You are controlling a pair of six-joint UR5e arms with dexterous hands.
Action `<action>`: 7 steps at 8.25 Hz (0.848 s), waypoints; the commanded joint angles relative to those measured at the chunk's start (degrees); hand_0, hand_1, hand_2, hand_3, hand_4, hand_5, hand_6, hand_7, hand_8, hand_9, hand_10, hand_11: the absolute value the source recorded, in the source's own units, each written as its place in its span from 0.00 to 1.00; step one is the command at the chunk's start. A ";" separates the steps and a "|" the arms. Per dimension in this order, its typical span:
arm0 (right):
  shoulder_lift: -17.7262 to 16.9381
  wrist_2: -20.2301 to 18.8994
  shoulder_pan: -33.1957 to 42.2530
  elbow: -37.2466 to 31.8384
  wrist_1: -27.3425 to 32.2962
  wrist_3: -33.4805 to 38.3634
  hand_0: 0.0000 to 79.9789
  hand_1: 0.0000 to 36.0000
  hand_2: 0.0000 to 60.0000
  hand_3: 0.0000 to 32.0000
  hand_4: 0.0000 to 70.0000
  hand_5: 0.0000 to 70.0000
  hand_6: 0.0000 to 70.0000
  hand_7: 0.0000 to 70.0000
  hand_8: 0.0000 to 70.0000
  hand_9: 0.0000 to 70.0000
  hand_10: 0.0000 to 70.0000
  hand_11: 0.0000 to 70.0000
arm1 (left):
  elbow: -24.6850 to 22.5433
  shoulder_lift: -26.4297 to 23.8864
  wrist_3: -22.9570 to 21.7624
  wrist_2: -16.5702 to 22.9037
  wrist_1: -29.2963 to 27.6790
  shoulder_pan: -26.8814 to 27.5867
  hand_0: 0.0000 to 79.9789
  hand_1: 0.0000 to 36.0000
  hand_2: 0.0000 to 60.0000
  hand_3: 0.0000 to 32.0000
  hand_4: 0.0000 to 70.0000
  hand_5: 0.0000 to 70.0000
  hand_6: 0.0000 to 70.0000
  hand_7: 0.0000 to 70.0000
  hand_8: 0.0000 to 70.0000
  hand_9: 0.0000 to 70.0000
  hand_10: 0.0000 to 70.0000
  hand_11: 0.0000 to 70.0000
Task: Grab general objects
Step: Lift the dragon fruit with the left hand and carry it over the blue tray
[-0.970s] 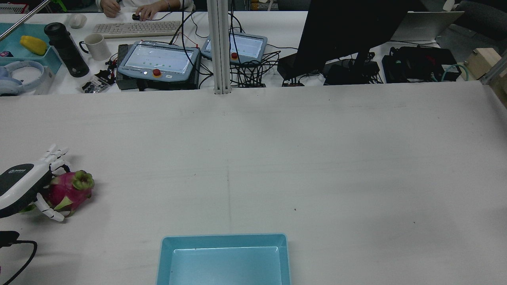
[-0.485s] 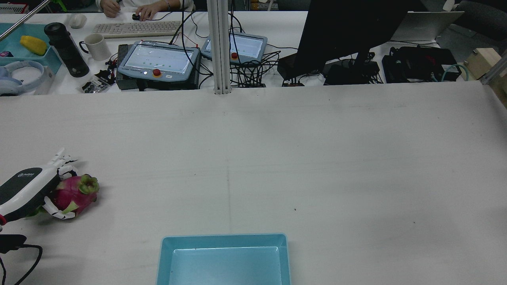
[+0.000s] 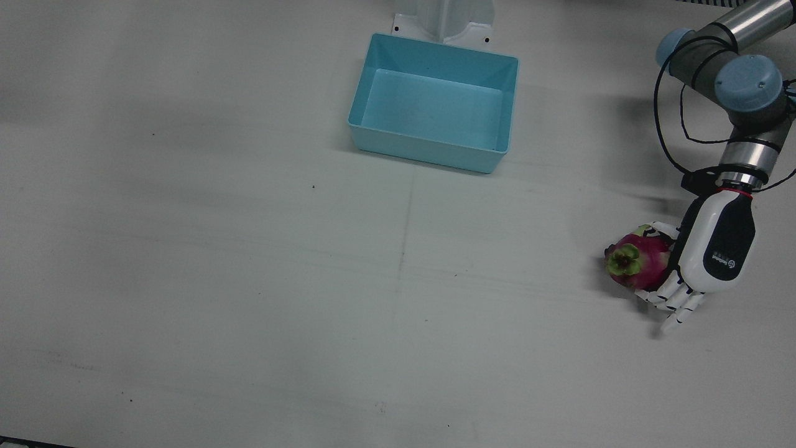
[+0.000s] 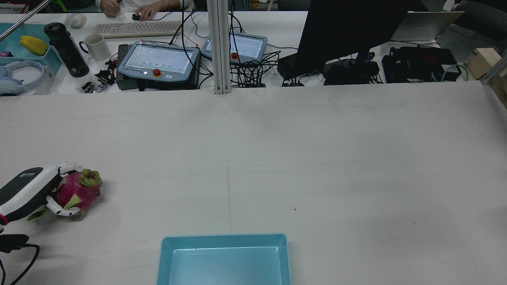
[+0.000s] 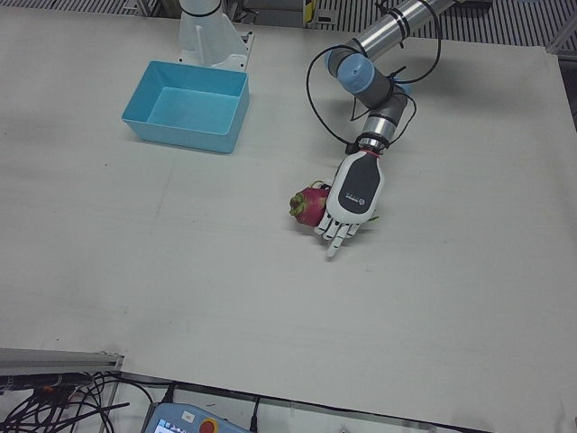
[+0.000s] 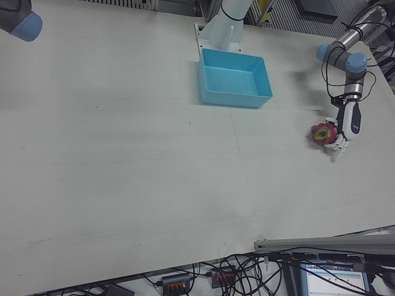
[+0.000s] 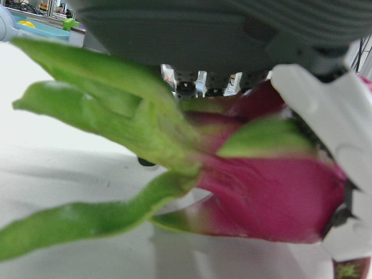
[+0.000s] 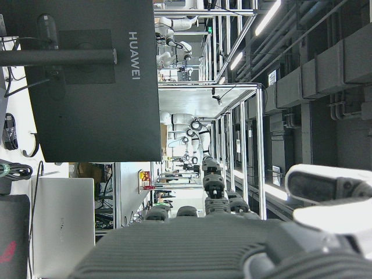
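A pink dragon fruit (image 3: 634, 261) with green scales lies on the table on my left arm's side. My left hand (image 3: 715, 249) stands side-on against it, palm on the fruit. In the rear view the fingers (image 4: 68, 169) curl over the top of the fruit (image 4: 79, 190) and the thumb (image 4: 59, 211) hooks under its near side. The left hand view is filled by the fruit (image 7: 279, 192), pressed close to the palm. Of my right hand the grey palm, dark finger joints and white thumb show in its own view, raised and facing the room.
A light blue tray (image 3: 429, 152) stands near the pedestals in the middle, with nothing in it. Beyond the table's far edge are a post (image 4: 220, 47), two teach pendants (image 4: 158, 61), a black monitor (image 4: 348, 27) and a person's hands at a keyboard.
The left hand's fingers, spread wide a second ago, have curled onto the dragon fruit. Hand and fruit have shifted a little toward the table's middle.
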 commanded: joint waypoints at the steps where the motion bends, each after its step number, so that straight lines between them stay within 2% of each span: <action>1: 0.00 0.00 0.00 0.00 0.00 0.00 0.00 0.00 0.00 0.00 0.00 0.00 0.00 0.00 0.00 0.00 0.00 0.00 | -0.73 1.85 -5.12 -0.20 -4.60 -0.69 0.30 0.80 1.00 0.00 0.30 1.00 0.45 0.84 0.39 0.61 0.65 0.93; 2: 0.00 0.00 0.00 0.00 0.00 0.00 0.00 0.00 0.00 0.00 0.00 0.00 0.00 0.00 0.00 0.00 0.00 0.00 | -1.61 2.38 -7.66 -0.12 -6.01 -0.86 0.36 0.77 1.00 0.00 0.30 1.00 0.45 0.83 0.42 0.64 0.71 1.00; 3: 0.00 0.00 0.00 0.00 0.00 0.00 0.00 0.00 0.00 0.00 0.00 0.00 0.00 0.00 0.00 0.00 0.00 0.00 | -4.92 2.56 -8.47 -0.03 -6.02 -1.04 0.44 0.74 1.00 0.00 0.30 1.00 0.44 0.82 0.40 0.62 0.71 1.00; 5: 0.00 0.00 0.00 0.00 0.00 0.00 0.00 0.00 0.00 0.00 0.00 0.00 0.00 0.00 0.00 0.00 0.00 0.00 | -11.34 2.04 -9.44 0.15 -6.20 -1.04 0.49 0.69 1.00 0.00 0.32 1.00 0.42 0.81 0.38 0.60 0.65 0.93; 6: 0.00 0.00 0.00 0.00 0.00 0.00 0.00 0.00 0.00 0.00 0.00 0.00 0.00 0.00 0.00 0.00 0.00 0.00 | -13.02 1.77 -11.79 2.24 -6.29 -0.78 0.50 0.68 1.00 0.00 0.34 1.00 0.45 0.83 0.39 0.61 0.68 0.98; 7: 0.00 0.00 0.00 0.00 0.00 0.00 0.00 0.00 0.00 0.00 0.00 0.00 0.00 0.00 0.00 0.00 0.00 0.00 | -14.78 0.03 -11.90 6.26 -6.29 -0.69 0.55 0.70 1.00 0.00 0.36 1.00 0.49 0.87 0.40 0.62 0.71 1.00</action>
